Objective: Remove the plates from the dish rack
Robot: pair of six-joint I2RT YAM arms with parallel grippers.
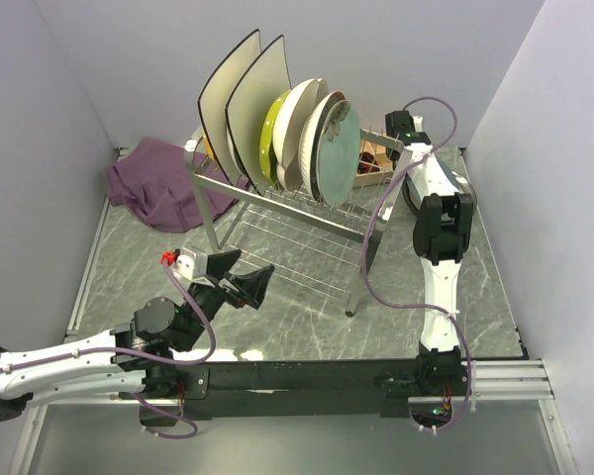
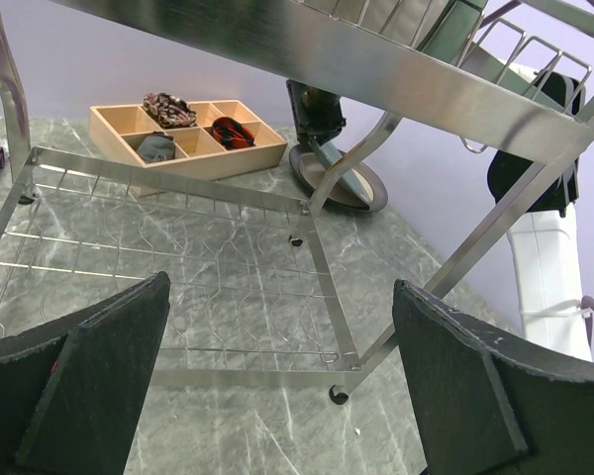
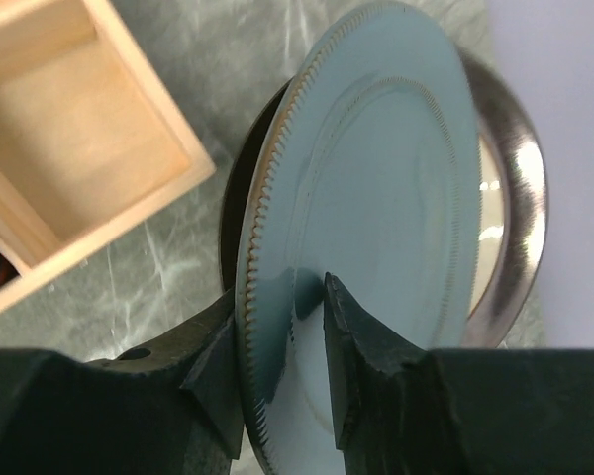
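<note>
The silver wire dish rack (image 1: 307,213) stands mid-table and holds two large cream square plates (image 1: 228,99), a yellow-green plate (image 1: 270,134), a cream plate (image 1: 302,124) and a teal-grey plate (image 1: 339,153), all on edge. My right gripper (image 3: 282,327), behind the rack's right end (image 1: 404,127), is opening at the rim of a pale blue-grey plate (image 3: 376,198) with a toothed brown edge. That plate is tilted over a shiny-rimmed plate (image 3: 520,188) lying on the table. My left gripper (image 2: 277,386) (image 1: 240,277) is open and empty, raised in front of the rack.
A wooden compartment box (image 2: 188,134) with small items sits behind the rack, just left of the tilted plate (image 3: 79,148). A purple cloth (image 1: 153,183) lies at the back left. The rack's lower wire shelf (image 2: 178,267) and a leg foot (image 2: 337,396) are close ahead of the left gripper.
</note>
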